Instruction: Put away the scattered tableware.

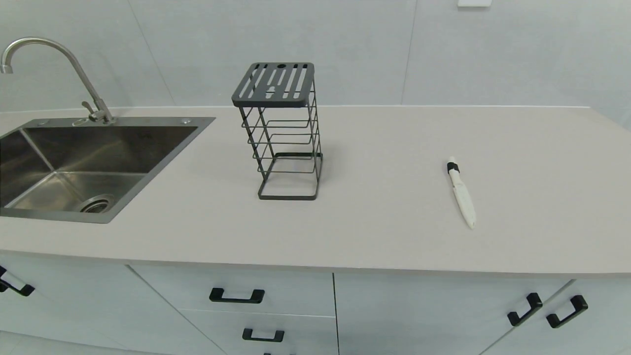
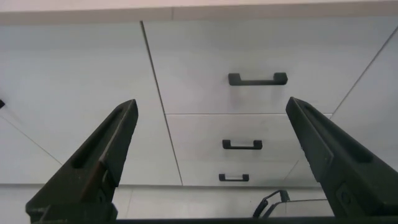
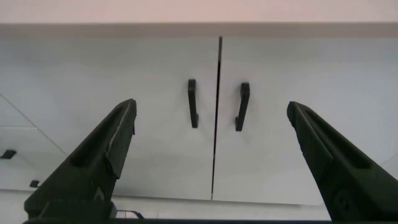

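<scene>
A white knife [image 1: 461, 191] with a black band near its handle end lies flat on the pale countertop [image 1: 394, 231], right of centre. A black wire knife rack [image 1: 282, 129] with a slotted top stands upright mid-counter, well to the knife's left. My left gripper [image 2: 211, 115] is open and faces the white drawer fronts below the counter. My right gripper [image 3: 211, 115] is open too, facing a pair of cabinet doors, with nothing between its fingers.
A steel sink [image 1: 74, 165] with a curved faucet [image 1: 54, 69] is set into the counter at the left. Drawers [image 2: 255, 79] and cabinet doors [image 3: 217, 102] with black handles run beneath the counter. A tiled wall closes the back.
</scene>
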You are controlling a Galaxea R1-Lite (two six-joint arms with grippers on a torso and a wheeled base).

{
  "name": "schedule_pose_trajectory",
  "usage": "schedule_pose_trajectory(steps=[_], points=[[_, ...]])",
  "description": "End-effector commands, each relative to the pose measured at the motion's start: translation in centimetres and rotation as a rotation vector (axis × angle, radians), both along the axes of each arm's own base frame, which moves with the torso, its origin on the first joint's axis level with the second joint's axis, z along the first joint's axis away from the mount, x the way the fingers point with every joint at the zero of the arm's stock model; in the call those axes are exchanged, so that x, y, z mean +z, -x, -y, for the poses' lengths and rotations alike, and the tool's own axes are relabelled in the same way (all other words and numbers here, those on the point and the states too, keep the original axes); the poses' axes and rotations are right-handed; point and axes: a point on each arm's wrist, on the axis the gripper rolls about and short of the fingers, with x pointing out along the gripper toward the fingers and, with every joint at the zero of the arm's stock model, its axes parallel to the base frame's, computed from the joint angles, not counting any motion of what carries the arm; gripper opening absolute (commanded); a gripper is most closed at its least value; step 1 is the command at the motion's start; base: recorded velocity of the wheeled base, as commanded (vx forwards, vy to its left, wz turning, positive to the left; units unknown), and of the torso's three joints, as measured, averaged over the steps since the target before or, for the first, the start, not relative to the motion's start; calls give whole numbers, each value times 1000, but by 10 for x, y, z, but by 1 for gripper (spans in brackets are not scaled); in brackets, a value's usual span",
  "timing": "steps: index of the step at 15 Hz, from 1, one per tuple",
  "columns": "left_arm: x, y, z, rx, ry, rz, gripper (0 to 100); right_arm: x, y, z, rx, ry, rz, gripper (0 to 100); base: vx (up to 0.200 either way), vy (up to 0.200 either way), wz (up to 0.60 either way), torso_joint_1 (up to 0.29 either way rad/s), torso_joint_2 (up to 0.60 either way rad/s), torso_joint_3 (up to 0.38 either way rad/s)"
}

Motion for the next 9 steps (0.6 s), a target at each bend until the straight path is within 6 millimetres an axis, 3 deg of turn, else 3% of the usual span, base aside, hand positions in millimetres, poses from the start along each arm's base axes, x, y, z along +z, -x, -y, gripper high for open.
schedule_pose_trajectory(steps=[1,9], points=[[0,0,0,0,0,-1,100,0,0,0,0,-1,-1,100,0,0,0,300,-500,-232],[0,0,0,0,8,-2,100,0,0,0,0,0,-1,100,0,0,0,290,-535,-260]])
